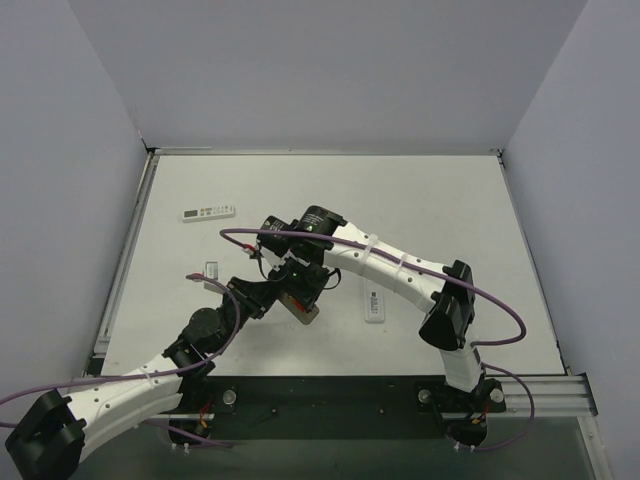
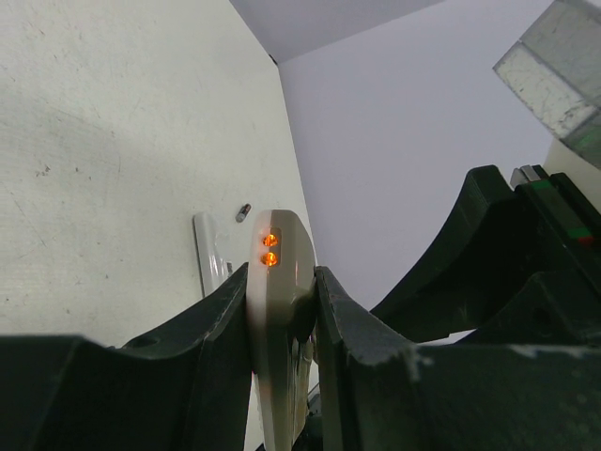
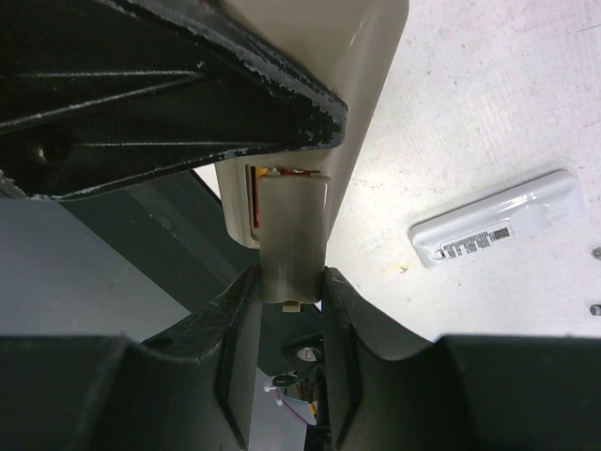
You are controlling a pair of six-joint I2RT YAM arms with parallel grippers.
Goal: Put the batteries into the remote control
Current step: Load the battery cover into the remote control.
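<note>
My left gripper (image 2: 282, 282) is shut on the beige remote control (image 2: 277, 258), held edge-up above the table, with two orange lights glowing at its far end. In the top view this remote (image 1: 303, 311) sits under both grippers, left (image 1: 283, 296) and right (image 1: 308, 285). My right gripper (image 3: 288, 277) is shut on the small beige battery cover (image 3: 291, 230), which lies against the remote's back (image 3: 366, 66). A red-orange sliver of the batteries (image 3: 272, 172) shows in the compartment just above the cover. One tiny dark cylinder (image 2: 244, 213) lies on the table beyond the remote.
A white labelled remote-like piece (image 1: 375, 305) (image 3: 498, 225) lies face down right of the grippers. A longer white remote with a display (image 1: 208, 212) rests at the back left. A small white strip (image 1: 211, 268) (image 2: 210, 258) lies left of the grippers. Grey walls (image 1: 60, 200) enclose the table.
</note>
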